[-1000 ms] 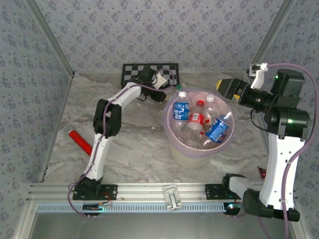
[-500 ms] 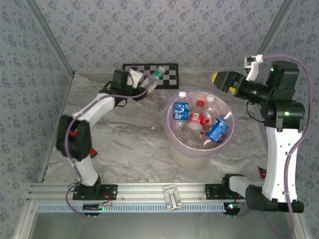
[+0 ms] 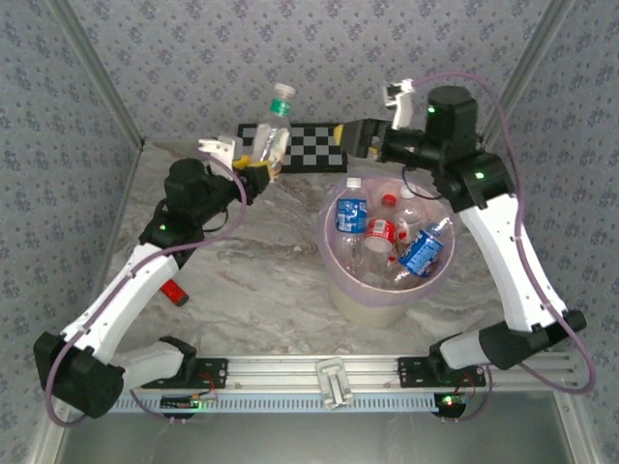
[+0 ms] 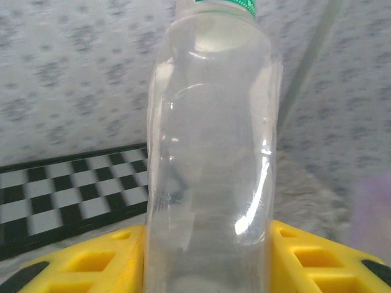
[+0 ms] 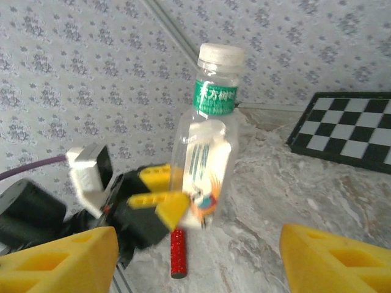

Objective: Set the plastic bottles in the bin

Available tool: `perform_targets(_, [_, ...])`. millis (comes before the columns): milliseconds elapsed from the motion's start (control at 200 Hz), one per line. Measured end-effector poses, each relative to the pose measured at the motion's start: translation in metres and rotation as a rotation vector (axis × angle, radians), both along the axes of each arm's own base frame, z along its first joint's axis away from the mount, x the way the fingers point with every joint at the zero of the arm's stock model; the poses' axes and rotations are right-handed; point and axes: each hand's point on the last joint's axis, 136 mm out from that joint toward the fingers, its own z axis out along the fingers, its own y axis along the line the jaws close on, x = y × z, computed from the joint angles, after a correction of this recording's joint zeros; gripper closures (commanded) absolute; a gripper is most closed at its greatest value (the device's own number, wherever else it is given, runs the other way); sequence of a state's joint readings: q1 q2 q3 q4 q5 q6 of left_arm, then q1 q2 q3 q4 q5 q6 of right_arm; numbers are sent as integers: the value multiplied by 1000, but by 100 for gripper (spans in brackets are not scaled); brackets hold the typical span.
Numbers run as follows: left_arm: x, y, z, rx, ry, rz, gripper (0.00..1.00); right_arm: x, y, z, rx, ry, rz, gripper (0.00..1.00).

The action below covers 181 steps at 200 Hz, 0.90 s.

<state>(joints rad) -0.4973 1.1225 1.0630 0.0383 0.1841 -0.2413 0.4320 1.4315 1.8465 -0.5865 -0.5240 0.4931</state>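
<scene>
A clear plastic bottle (image 3: 274, 130) with a green neck band and a white-orange label stands upright in the air, left of the bin. My left gripper (image 3: 257, 166) is shut on its lower body. In the left wrist view the bottle (image 4: 211, 152) rises between the yellow fingers (image 4: 79, 259). My right gripper (image 3: 350, 136) hangs open beyond the bin's far rim, pointing left at the bottle and apart from it. The right wrist view has the bottle (image 5: 204, 152) and the left gripper (image 5: 160, 196) ahead of the spread right gripper (image 5: 198, 268). The cream bin (image 3: 372, 302) holds several bottles (image 3: 387, 232).
A black-and-white checkerboard (image 3: 314, 145) leans against the back wall, behind the raised bottle. A flat red bar (image 3: 174, 290) lies on the marble table under the left arm, also seen as the red bar (image 5: 178, 253). Patterned walls enclose the back and sides.
My left arm has pulled back and raised the bottle from low by the checkerboard to upright in the air. My right arm swung left across the bin's far side, jaws narrower.
</scene>
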Motion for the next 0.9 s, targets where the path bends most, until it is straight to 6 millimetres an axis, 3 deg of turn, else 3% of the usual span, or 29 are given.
perform_targets(135, [-37,-39,11,-20,-23,-139,68,11,26,-4,-13,-15,29,11])
perform_targets(260, [-54,-57,9,-11,-23,-204,68,20,30,-4,-25,-25,2,12])
perform_targets(375, [-61,-64,8,-3,-24,-230,68,28,23,-5,-44,-42,-48,23])
perform_targets(525, [-64,-67,6,5,-19,-243,68,35,14,-5,-47,-41,-84,47])
perform_targets(670, [-64,-67,7,8,-24,-245,67,37,12,-5,-45,-39,-93,61])
perform_targets(785, [-66,-68,8,7,-27,-254,59,35,9,-1,-31,-34,-98,69])
perform_targets(905, [-68,-70,15,3,-43,-268,44,30,5,6,-17,-43,-93,75])
